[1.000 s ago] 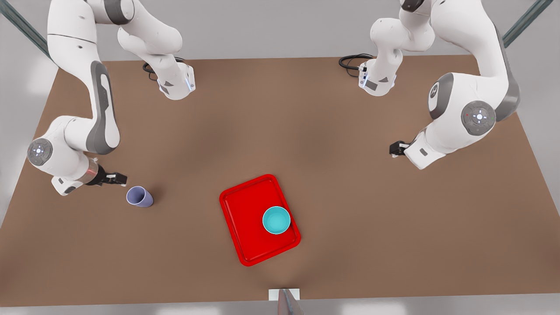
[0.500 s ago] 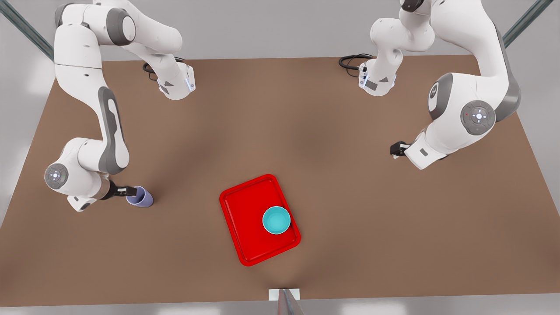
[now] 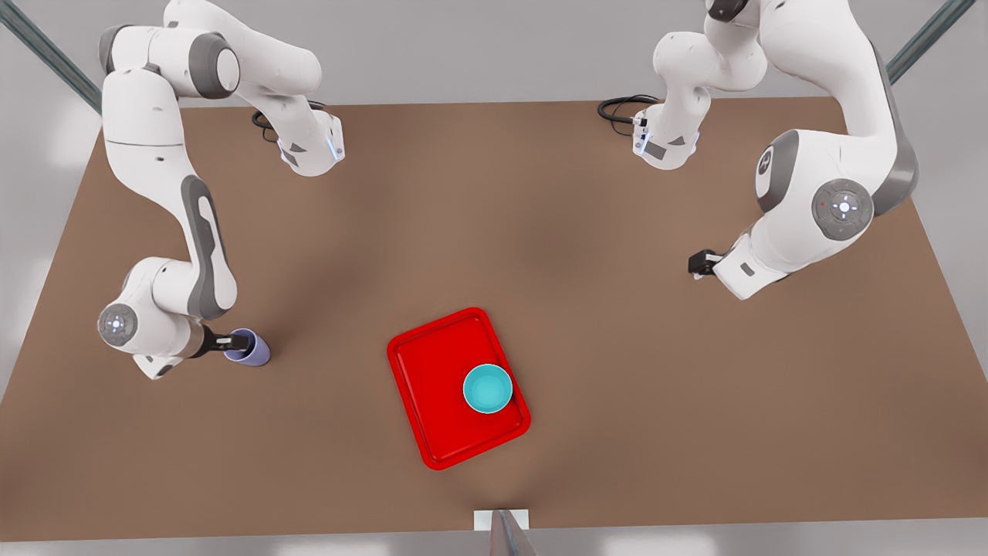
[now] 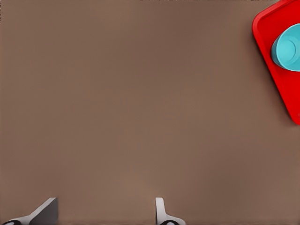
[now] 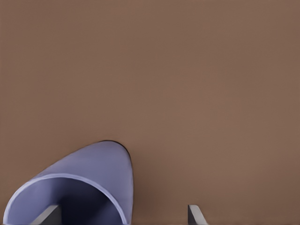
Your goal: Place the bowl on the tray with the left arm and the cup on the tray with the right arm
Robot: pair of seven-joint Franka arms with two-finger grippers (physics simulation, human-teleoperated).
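While the teal bowl (image 3: 488, 388) already sits inside the red tray (image 3: 432, 386) near the front edge of the brown table (image 3: 540, 232), the lavender cup (image 3: 248, 347) stands on bare tabletop, well apart from the tray, toward the front view's left. The bowl rests in the tray's corner nearer the front view's right, close to the rim.

The right gripper (image 3: 234, 339) is at the cup. In the right wrist view its fingers (image 5: 196, 214) are spread apart: one tip sits inside the cup's (image 5: 79, 187) open mouth, the other outside the wall, over the table (image 5: 187, 70). The jaws straddle the cup's wall without closing on it. Whether a finger touches the wall cannot be told.

Farther back, toward the front view's right, the left gripper (image 3: 701, 263) waits above bare table, well apart from the tray. In the left wrist view its fingers (image 4: 161, 213) stand wide apart and hold nothing, with the tray (image 4: 269, 51) and bowl (image 4: 287, 47) seen far off at one corner.
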